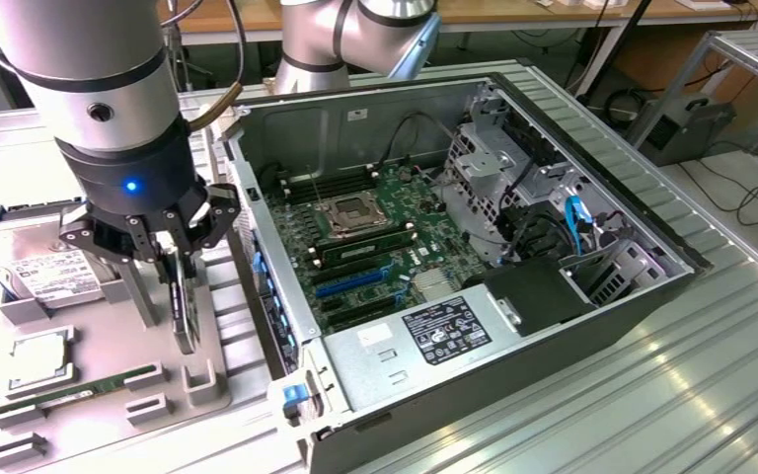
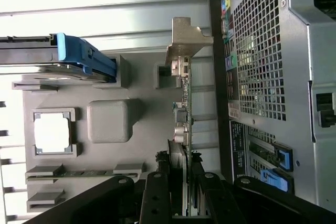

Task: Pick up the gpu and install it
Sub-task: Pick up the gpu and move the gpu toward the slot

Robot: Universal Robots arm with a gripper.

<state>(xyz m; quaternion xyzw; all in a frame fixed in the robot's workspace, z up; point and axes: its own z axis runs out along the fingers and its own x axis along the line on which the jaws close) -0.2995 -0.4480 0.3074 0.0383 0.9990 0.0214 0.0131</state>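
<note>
Just one hand, gripping one gpu

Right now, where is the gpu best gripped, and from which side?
Grip the gpu by its upper long edge, clamping both flat faces, from straight above: it is already held so, lifted clear of the gray holder.

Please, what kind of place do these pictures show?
Most likely a robotics lab or workshop for computer assembly. An open computer case with its motherboard lies on a metal table. The tool of a robot arm grips a gpu above a grey parts tray. A workbench stands behind.
</note>
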